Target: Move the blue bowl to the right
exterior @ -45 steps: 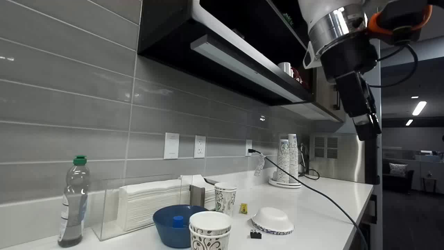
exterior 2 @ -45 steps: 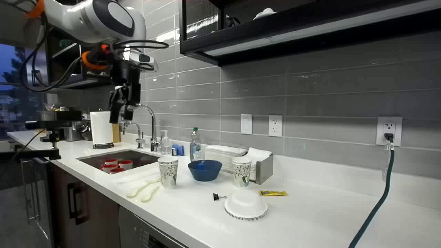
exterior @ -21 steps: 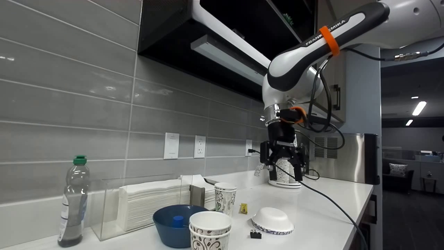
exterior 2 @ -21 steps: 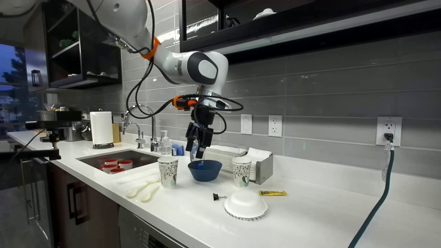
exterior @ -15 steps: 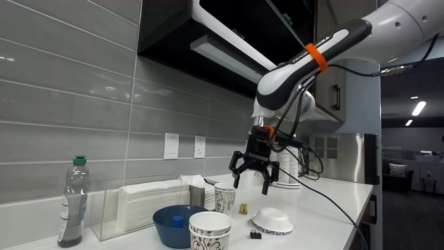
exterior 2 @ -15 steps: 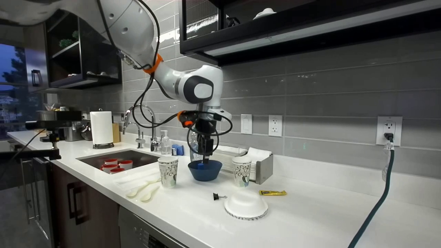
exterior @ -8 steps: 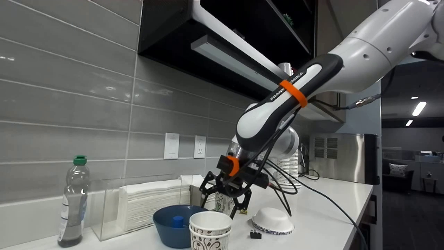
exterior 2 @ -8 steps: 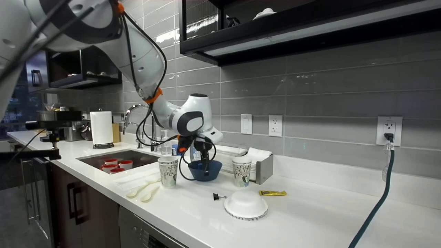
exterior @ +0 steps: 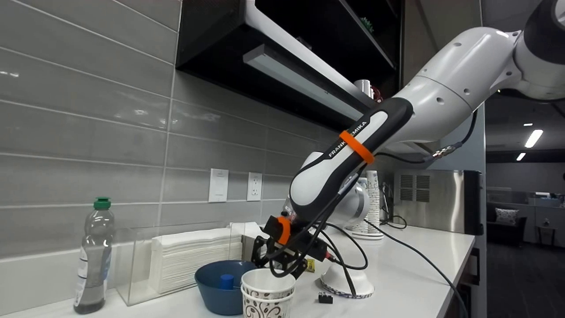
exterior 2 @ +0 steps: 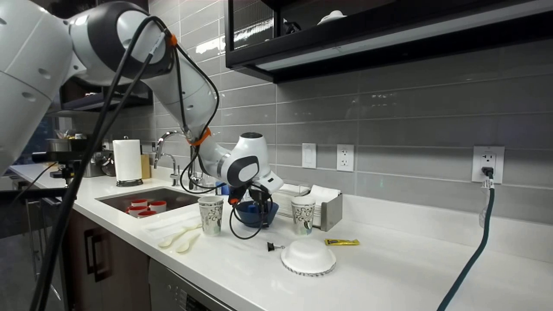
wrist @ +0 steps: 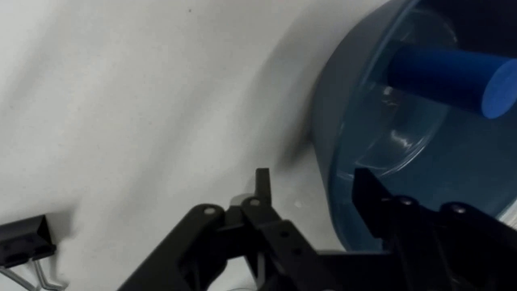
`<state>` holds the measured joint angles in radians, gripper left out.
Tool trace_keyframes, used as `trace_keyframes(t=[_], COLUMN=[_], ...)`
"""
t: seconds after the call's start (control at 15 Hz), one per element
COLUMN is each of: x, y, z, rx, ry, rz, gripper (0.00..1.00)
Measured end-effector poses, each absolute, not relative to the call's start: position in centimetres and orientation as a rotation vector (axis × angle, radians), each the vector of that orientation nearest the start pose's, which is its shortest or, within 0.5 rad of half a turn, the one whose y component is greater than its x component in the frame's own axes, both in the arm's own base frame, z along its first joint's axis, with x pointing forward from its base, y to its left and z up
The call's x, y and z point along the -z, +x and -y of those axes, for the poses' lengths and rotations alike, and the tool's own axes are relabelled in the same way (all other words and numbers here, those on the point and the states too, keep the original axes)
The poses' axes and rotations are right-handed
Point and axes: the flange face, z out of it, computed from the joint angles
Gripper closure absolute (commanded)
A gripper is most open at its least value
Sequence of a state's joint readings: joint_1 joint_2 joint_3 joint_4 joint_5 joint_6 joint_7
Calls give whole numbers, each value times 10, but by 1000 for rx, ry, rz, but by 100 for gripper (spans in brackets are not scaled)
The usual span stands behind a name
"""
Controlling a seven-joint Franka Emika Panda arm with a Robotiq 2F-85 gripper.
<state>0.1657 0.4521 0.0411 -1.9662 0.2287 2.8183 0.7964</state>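
Your gripper (wrist: 313, 182) stands with its jaws spread astride the wall of the blue bowl (wrist: 456, 153), one fingertip over the inside and one outside. The bowl sits on the table (exterior 2: 397, 272), a blue cylinder (wrist: 448, 79) inside, and in an exterior view you see it between two stacks of patterned paper cups (exterior 2: 211, 219). Farther out lie a binder clip (wrist: 26, 242) and upturned white paper bowls (exterior 2: 308, 257).
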Motion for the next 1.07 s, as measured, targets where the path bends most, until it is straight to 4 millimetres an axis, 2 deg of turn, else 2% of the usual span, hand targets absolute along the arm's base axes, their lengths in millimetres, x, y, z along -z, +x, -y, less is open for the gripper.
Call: trace_keyframes(t=[0.27, 0.47, 0.73, 0.93, 1.07], x=[-287, -290, -305, -334, -368], y=[644, 641, 636, 633, 629], z=[-125, -136, -144, -139, -129], rx=[410, 371, 329, 309, 331], ry=[-2577, -2598, -2616, -2606, -2600], rz=[-1086, -1051, -1016, -960, -912], gripper=[99, 100, 99, 99, 99])
